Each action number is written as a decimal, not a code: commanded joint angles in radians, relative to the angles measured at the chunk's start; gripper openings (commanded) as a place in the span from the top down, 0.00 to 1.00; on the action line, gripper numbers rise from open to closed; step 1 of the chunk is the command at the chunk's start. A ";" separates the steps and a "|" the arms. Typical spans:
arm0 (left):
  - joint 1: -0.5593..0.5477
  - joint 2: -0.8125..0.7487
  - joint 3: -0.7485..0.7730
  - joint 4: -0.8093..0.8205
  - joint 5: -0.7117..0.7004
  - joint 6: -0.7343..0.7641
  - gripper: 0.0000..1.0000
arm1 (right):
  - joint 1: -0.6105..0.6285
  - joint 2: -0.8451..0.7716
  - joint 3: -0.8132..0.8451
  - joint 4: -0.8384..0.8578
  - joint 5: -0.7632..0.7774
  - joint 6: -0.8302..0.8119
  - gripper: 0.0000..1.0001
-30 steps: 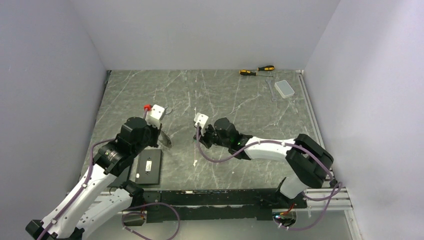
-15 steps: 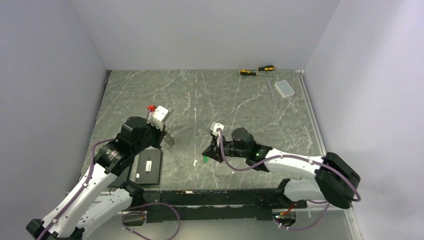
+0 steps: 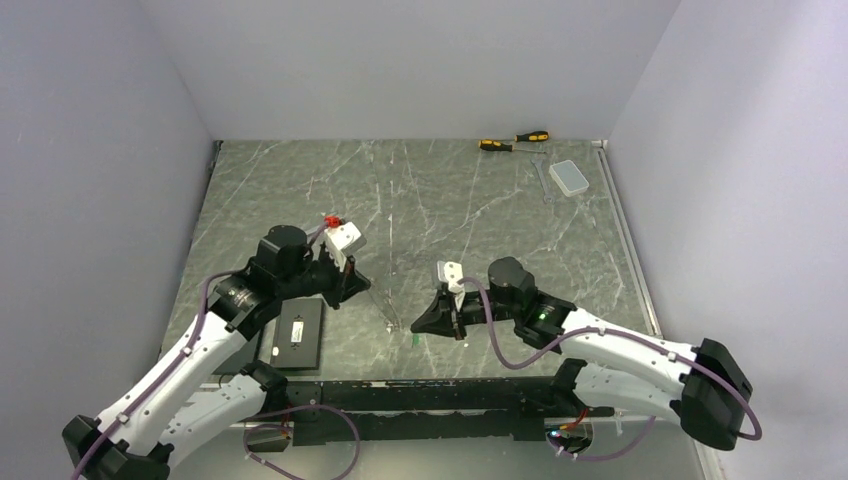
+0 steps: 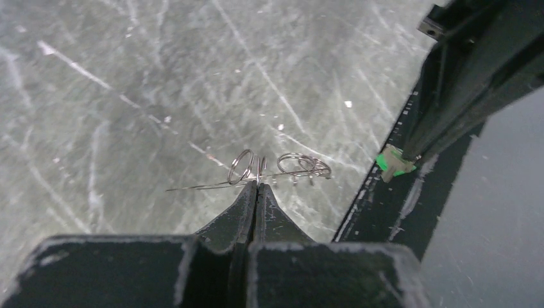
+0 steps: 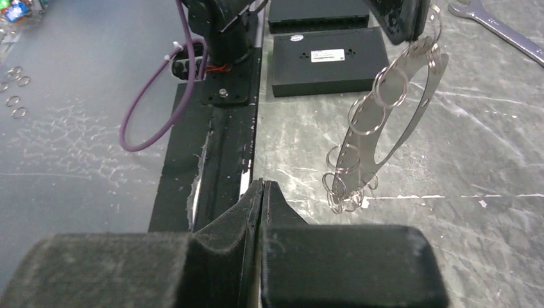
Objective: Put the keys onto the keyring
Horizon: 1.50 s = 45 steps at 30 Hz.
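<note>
Keyring, thin and grey with small wire loops round its rim, hangs near the middle, pinched in the shut left gripper. Just right of it, the shut right gripper holds the tiny green-headed key.

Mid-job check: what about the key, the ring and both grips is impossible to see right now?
Left wrist view: only the green head of the key shows; the right hand hides its blade.
Right wrist view: the key is out of sight behind that hand's own shut fingers; the top edge partly cuts off the left hand's hold on the ring.
Top view: the ring is too thin to tell whether the key touches it.
</note>
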 commanded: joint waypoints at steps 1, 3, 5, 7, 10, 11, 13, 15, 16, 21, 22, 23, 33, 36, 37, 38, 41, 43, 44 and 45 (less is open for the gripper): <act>0.002 -0.012 -0.003 0.091 0.191 -0.004 1.00 | -0.002 -0.080 0.082 -0.089 0.021 -0.023 1.00; 0.003 -0.020 -0.010 0.105 0.218 -0.004 1.00 | -0.002 -0.118 0.083 -0.094 0.082 -0.010 1.00; 0.002 -0.023 -0.019 0.126 0.260 -0.022 1.00 | -0.002 -0.156 0.074 -0.087 0.101 -0.001 1.00; 0.001 -0.020 -0.022 0.147 0.287 -0.052 1.00 | -0.001 -0.186 0.067 -0.075 0.115 0.013 1.00; 0.001 -0.017 -0.029 0.194 0.319 -0.090 1.00 | -0.003 -0.203 0.075 -0.090 0.140 0.025 1.00; 0.001 -0.013 -0.033 0.216 0.333 -0.107 1.00 | -0.002 -0.205 0.079 -0.097 0.147 0.025 1.00; 0.001 -0.003 -0.038 0.265 0.358 -0.142 1.00 | -0.002 -0.207 0.090 -0.103 0.165 0.026 1.00; 0.001 0.014 -0.038 0.299 0.379 -0.170 1.00 | -0.002 -0.207 0.099 -0.107 0.193 0.026 1.00; 0.000 0.026 -0.037 0.309 0.386 -0.177 1.00 | -0.002 -0.208 0.103 -0.112 0.212 0.026 1.00; -0.006 0.098 -0.015 0.344 0.398 -0.185 1.00 | -0.006 -0.198 0.122 -0.158 0.236 0.019 1.00; -0.011 0.113 -0.004 0.343 0.403 -0.176 1.00 | -0.007 -0.198 0.125 -0.169 0.234 0.018 1.00; -0.018 0.130 0.009 0.338 0.406 -0.164 1.00 | -0.011 -0.197 0.127 -0.174 0.233 0.020 1.00; -0.116 0.309 0.125 0.338 0.417 -0.099 1.00 | -0.078 -0.231 0.144 -0.232 0.181 0.090 1.00; -0.119 0.322 0.117 0.370 0.398 -0.131 1.00 | -0.082 -0.252 0.142 -0.246 0.182 0.109 1.00; -0.121 0.326 0.115 0.376 0.389 -0.139 1.00 | -0.084 -0.259 0.140 -0.246 0.186 0.115 1.00; -0.121 0.330 0.113 0.381 0.385 -0.144 1.00 | -0.084 -0.267 0.138 -0.245 0.192 0.119 1.00; -0.123 0.343 0.115 0.375 0.375 -0.149 1.00 | -0.086 -0.277 0.137 -0.239 0.220 0.126 1.00; -0.123 0.348 0.116 0.373 0.368 -0.153 1.00 | -0.087 -0.272 0.137 -0.233 0.237 0.133 1.00; -0.122 0.350 0.117 0.371 0.364 -0.156 1.00 | -0.086 -0.269 0.138 -0.227 0.241 0.139 1.00; -0.123 0.352 0.117 0.371 0.361 -0.160 1.00 | -0.087 -0.262 0.138 -0.218 0.239 0.145 1.00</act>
